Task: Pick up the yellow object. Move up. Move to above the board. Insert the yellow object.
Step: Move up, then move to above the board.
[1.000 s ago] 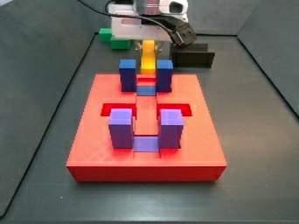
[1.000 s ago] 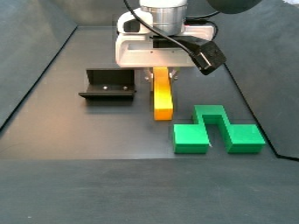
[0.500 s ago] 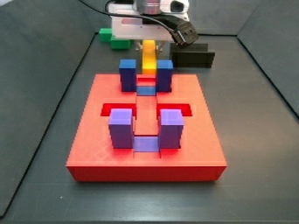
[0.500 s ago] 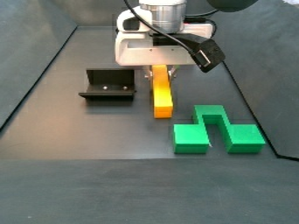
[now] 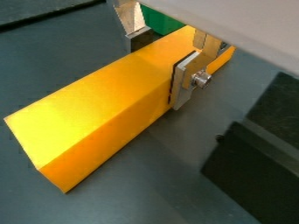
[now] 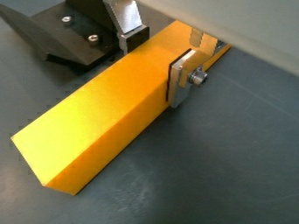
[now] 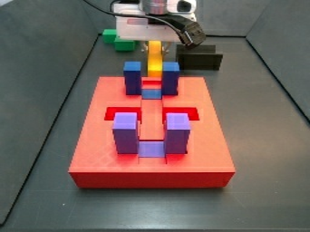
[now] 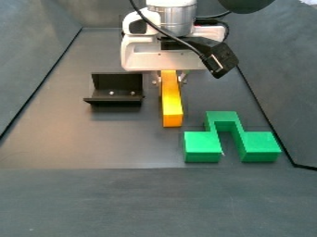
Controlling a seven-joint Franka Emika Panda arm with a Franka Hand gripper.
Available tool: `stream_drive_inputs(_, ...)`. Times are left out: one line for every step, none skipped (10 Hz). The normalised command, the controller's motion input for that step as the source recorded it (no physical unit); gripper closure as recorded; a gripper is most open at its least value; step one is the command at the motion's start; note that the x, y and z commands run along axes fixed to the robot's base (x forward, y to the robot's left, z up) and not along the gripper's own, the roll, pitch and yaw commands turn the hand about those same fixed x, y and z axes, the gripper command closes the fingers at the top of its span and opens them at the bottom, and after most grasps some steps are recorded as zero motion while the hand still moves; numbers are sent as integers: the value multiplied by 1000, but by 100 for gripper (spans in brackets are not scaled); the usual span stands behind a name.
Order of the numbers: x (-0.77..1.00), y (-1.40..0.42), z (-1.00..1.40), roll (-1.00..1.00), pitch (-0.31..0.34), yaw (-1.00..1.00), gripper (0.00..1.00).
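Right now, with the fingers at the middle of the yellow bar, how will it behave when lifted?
The yellow bar looks solid, so probably stiff. The gripper straddles it near its middle, so neither end should sag. Flat faces suit the fingers; rolling is unlikely.

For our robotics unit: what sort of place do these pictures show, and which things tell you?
Probably a robot test bench: dark walled floor, a claw astride a yellow bar, a red board with posts, and a green block.
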Motion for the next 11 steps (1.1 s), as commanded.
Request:
stream_drive_inputs(0, 0, 833, 0, 0, 0, 100)
stream_drive_inputs(41, -25, 839, -1, -5, -41, 100)
stream_drive_inputs(-9, -16, 535, 21, 24, -41, 100)
stream_drive_inputs(1, 0, 323, 39, 15, -31, 100)
stream_drive_inputs(0, 0, 1400, 0, 0, 0, 100)
stream_drive_inputs(-5, 4, 1400, -3, 7, 10, 100)
stream_drive_inputs(-37, 1, 1400, 19, 21, 2, 100)
stream_drive_inputs(-17, 1, 1400, 40, -2, 7, 100)
stream_drive_inputs(6, -1, 1400, 39, 30, 8, 100)
stream_drive_inputs(10, -1, 1400, 32, 45, 7, 100)
stream_drive_inputs(6, -6, 1400, 27, 54, 6, 100)
